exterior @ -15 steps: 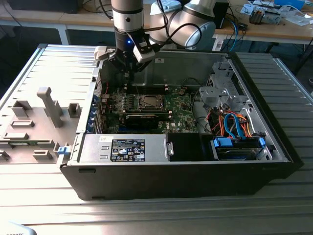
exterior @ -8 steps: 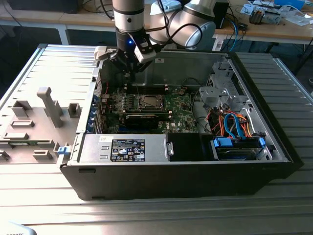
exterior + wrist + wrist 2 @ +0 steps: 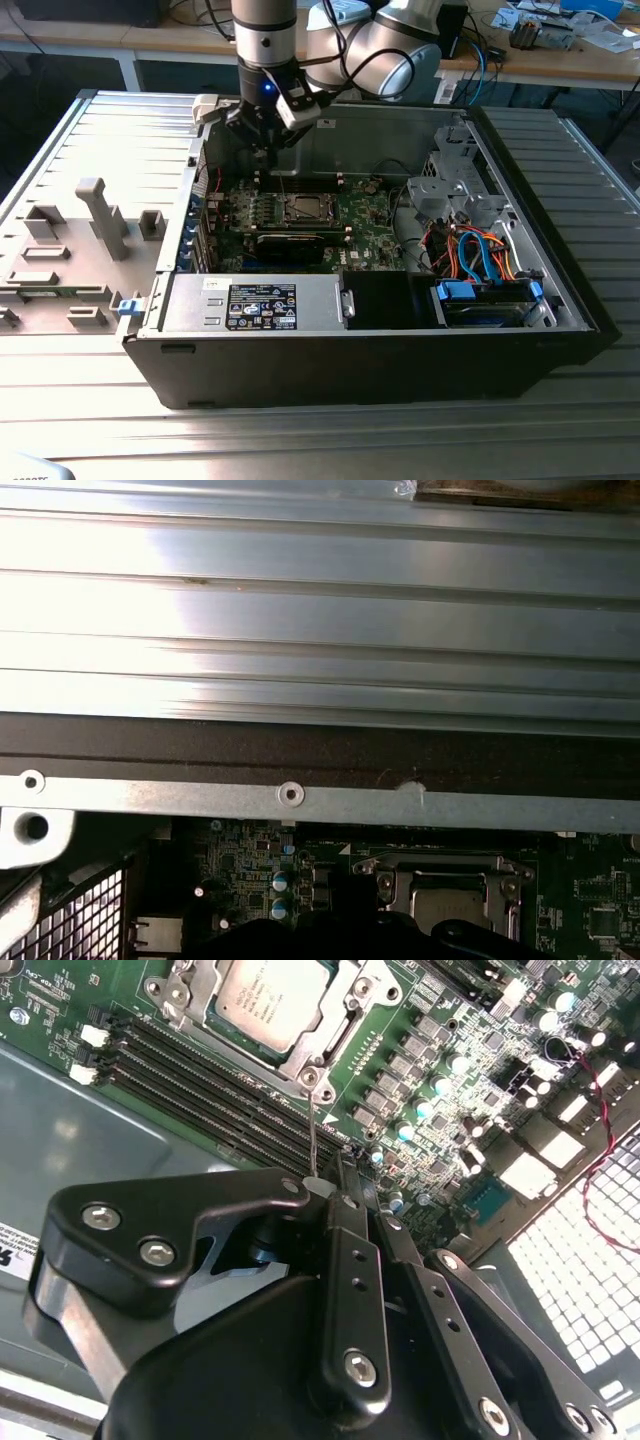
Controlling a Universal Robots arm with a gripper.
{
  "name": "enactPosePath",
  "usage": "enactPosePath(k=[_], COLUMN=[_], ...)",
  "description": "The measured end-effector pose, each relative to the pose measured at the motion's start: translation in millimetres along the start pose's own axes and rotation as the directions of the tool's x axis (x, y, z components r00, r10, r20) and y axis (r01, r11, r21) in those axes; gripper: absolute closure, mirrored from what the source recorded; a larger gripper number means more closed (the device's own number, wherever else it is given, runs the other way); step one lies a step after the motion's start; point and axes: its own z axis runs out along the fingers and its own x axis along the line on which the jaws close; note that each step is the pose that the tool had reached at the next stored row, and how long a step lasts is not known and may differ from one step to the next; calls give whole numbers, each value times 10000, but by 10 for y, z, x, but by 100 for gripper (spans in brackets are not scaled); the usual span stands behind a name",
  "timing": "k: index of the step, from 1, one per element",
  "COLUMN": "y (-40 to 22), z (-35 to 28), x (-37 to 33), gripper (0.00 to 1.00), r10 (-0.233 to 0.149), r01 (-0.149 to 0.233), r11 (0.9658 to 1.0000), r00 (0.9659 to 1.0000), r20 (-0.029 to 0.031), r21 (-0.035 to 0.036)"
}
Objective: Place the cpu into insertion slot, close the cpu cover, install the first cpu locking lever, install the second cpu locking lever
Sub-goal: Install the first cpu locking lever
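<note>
Fingers (image 3: pixel 340 1195) pressed together in the second wrist view, tips meeting with no gap visible, holding nothing; a thin metal rod (image 3: pixel 311 1140) rises from near the tips toward the socket. Cannot tell for certain whether that rod is one of the locking levers, though its far end reaches the corner of the socket frame.

Gripper (image 3: pixel 262 140) hanging inside the open computer case (image 3: pixel 560 290) in the exterior view, above the motherboard (image 3: pixel 365 225) and near the case's far wall, slightly toward the exterior view's left of the socket.

Cpu (image 3: pixel 270 1000) seated flat in the socket, dull silver top showing through the window of the cpu cover (image 3: pixel 330 1045), which lies closed down around it; same pair seen in the exterior view as a small pale square (image 3: pixel 303 208) in the board's middle, and partly at the edge of the first wrist view (image 3: pixel 445 895). Cpu well apart from the fingertips, beyond the row of dark memory slots (image 3: pixel 210 1090), with the rod bridging the space between.

Case resting on a ribbed metal worktop (image 3: pixel 90 400); grey power supply box (image 3: pixel 255 302) along the case's near side.
</note>
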Motion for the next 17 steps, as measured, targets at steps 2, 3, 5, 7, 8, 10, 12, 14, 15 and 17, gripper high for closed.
enactPosePath(k=[2,3,5,7,8,10,12,14,15,17], y=[0,-1,-1,-1,-1,-2,-2,-3,-4,-4], z=[2,3,4,5,6,9,9,11,13,15], x=[-8,-11,-16,-23,-23,-32,-46,-66,-73,-82], gripper=[89,89,89,89,89,89,89,89,89,89], r10=[2,2,1,1,3,0,1,2,1,1], r01=[-2,-2,-1,-1,-3,0,-1,-2,-1,-1], r11=[10000,10000,10000,10000,10000,10000,10000,10000,10000,10000], r00=[10000,10000,10000,10000,10000,10000,10000,10000,10000,10000], r20=[-2,-2,-2,-2,-2,0,-4,-3,-2,-2], r21=[3,2,2,3,3,1,4,3,2,2])
